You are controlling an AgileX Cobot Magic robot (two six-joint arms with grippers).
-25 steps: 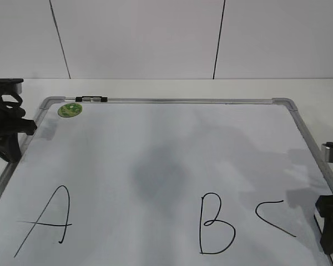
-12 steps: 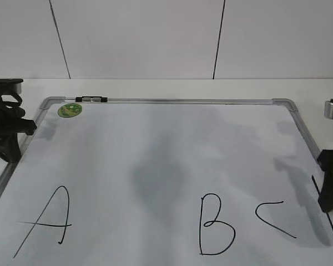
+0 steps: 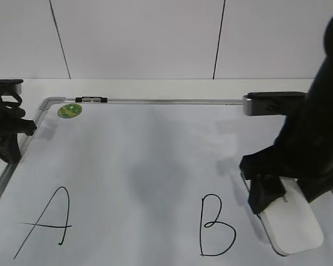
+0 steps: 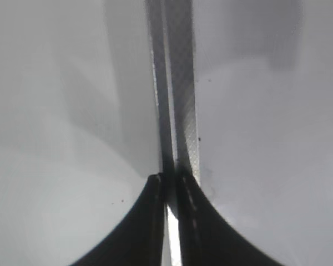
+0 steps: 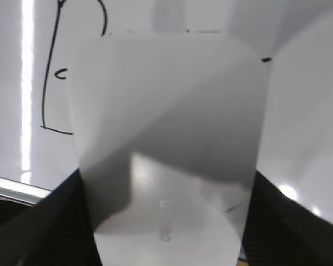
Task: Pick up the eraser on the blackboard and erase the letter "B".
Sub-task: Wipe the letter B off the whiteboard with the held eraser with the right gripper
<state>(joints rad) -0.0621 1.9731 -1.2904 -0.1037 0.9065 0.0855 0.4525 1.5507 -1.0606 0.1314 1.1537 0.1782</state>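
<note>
The blackboard [image 3: 155,160] is a white board with a silver frame, lying flat. The letter "B" [image 3: 215,233] is drawn near its front edge and also shows in the right wrist view [image 5: 72,66]. My right gripper [image 3: 288,195] is shut on the eraser [image 3: 293,223], a flat white rounded block, held low over the board just right of the "B" and covering the "C". In the right wrist view the eraser [image 5: 166,138] fills the space between the jaws [image 5: 166,221]. My left gripper [image 3: 16,130] is shut and empty at the board's left frame [image 4: 177,111].
The letter "A" [image 3: 44,221] is at the front left. A green round sticker [image 3: 70,110] sits at the back left corner, with a small black and silver clip [image 3: 91,100] on the top frame. A white wall stands behind the table.
My right arm has swung in from the board's right edge toward the left. The eraser now shows in its jaws and covers the "C". The left arm has not moved.
</note>
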